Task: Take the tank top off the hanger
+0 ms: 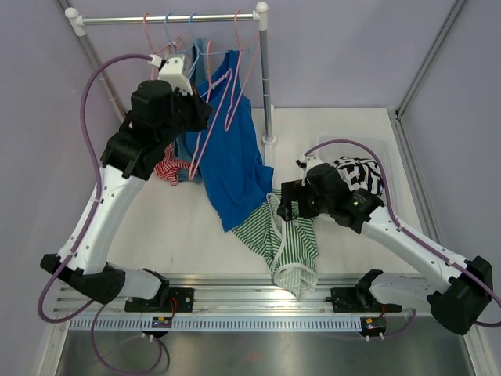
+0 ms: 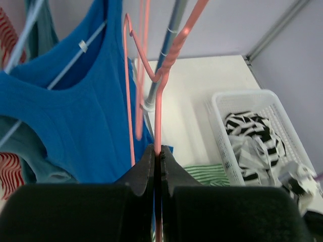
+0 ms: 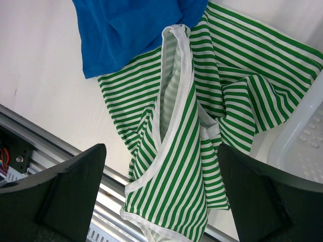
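one white table (image 1: 337,129), lilac walls (image 1: 352,47), blue tank top (image 1: 231,164) hanging.

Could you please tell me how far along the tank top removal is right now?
Done: the green striped tank top lies on the table, off any hanger. In hand: the left hand is shut on a bare pink hanger, and the right hand hangs open over the striped top. Left: probably stowing that top; a blue tank top hangs at the rail.

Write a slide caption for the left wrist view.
Left end effector clamped on a pink hanger beside the hanging blue tank top, white basket at right.
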